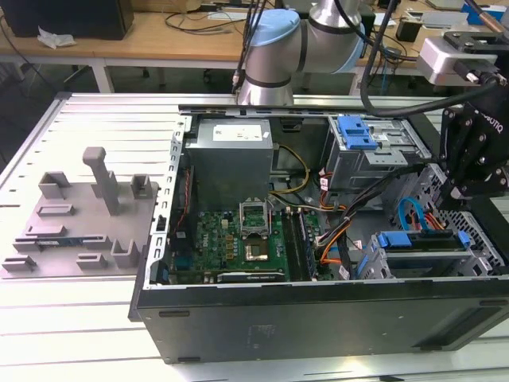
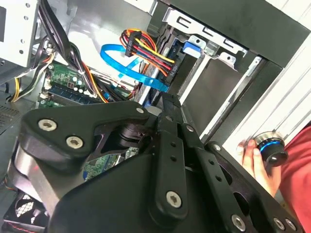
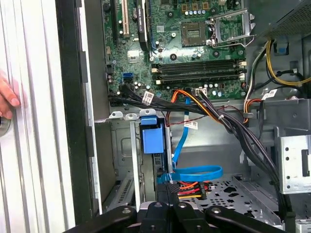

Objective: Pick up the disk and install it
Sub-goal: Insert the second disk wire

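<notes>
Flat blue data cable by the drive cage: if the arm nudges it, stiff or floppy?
Probably floppy: the flat blue cable lies in a loose loop. Likely light, being a thin ribbon. It runs up toward the motherboard, so it seems tethered and may spring back.

light: bright, even | shadows: soft | blur: maybe slight, wrist foreground

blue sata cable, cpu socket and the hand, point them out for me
blue sata cable (image 3: 194, 172), first wrist view, on its flat loop.
cpu socket (image 3: 194, 30), first wrist view, on its centre.
hand (image 2: 252, 160), second wrist view, on the fingers.
</notes>
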`<act>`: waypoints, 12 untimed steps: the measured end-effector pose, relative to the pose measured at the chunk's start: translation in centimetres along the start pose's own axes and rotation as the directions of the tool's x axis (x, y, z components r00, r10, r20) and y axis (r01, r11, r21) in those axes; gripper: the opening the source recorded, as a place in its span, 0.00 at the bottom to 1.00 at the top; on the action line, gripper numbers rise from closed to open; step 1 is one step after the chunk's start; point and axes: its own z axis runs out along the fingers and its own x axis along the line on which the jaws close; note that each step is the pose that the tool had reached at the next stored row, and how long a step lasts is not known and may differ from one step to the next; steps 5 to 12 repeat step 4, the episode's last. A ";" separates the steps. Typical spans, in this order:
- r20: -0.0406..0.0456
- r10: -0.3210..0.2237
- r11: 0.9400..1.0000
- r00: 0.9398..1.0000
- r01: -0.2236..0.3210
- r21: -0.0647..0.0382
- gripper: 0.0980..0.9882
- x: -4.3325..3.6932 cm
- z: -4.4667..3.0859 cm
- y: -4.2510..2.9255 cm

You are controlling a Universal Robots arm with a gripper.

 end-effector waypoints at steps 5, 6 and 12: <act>-0.001 0.000 1.000 1.000 0.000 0.000 0.01 0.00 0.00 0.00; -0.001 0.000 1.000 1.000 0.000 0.000 0.01 0.00 0.00 0.00; -0.001 0.000 1.000 1.000 0.000 0.000 0.01 0.00 0.00 0.00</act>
